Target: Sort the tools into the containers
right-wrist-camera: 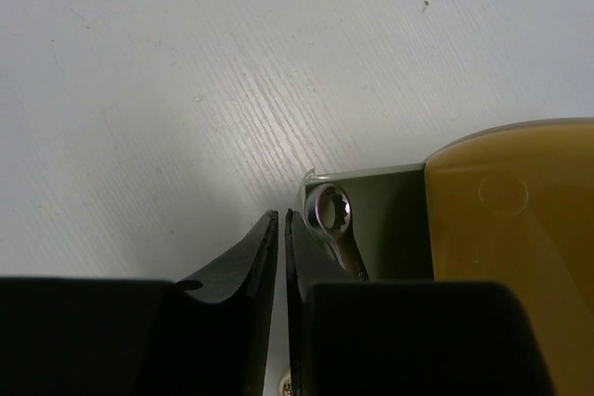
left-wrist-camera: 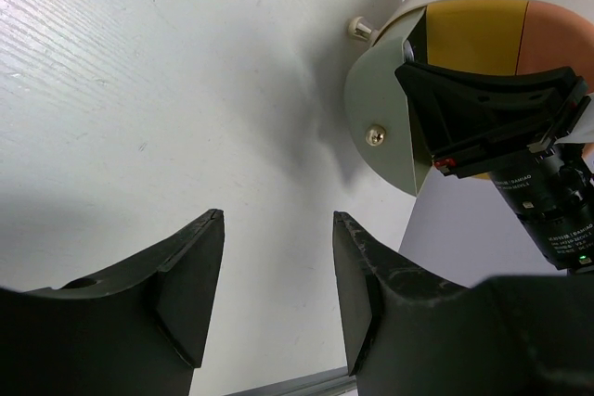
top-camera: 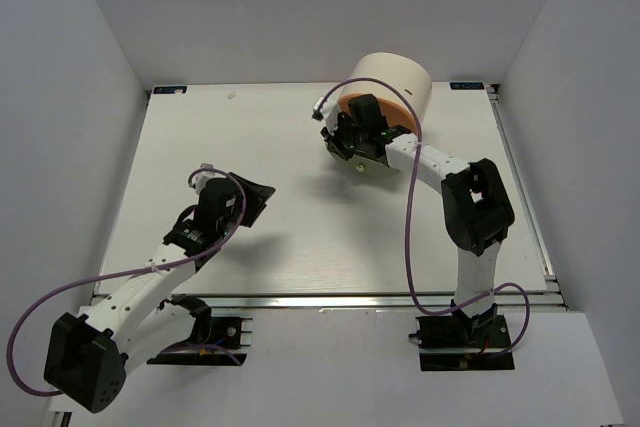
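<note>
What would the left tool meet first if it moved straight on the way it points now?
Probably the table. The left tool is open, and the grey-blue drawer lies off that line.

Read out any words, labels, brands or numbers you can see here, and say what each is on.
No text here reads clearly.
White print on the black cylinder of the right arm: too blurred to read.
Marks on the left blue sticker and the right blue sticker at the table's far corners: too small to read.
The wrench: no stamp visible.
</note>
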Controlling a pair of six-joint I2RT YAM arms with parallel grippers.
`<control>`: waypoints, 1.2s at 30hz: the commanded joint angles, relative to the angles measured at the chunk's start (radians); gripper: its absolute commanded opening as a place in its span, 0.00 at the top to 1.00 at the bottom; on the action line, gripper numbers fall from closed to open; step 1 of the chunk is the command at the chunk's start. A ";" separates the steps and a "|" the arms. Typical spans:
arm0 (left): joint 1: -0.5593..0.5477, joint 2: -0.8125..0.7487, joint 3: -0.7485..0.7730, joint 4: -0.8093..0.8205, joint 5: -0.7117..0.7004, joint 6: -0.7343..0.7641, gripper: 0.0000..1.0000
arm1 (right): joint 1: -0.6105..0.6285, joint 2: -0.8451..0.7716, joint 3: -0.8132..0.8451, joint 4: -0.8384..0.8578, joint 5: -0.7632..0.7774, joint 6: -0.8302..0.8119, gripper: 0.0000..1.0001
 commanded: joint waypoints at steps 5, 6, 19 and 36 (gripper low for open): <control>0.006 -0.003 0.000 -0.006 -0.009 0.002 0.40 | 0.002 -0.023 0.042 0.040 -0.034 0.039 0.87; 0.006 -0.003 -0.002 -0.006 -0.009 0.002 0.40 | 0.002 -0.021 0.042 0.040 -0.031 0.039 0.88; 0.006 -0.003 -0.005 -0.001 -0.007 0.002 0.40 | 0.002 -0.026 0.046 0.063 -0.041 0.064 0.88; 0.006 -0.003 -0.008 -0.004 -0.004 0.002 0.40 | 0.001 -0.009 0.053 0.072 0.024 0.073 0.90</control>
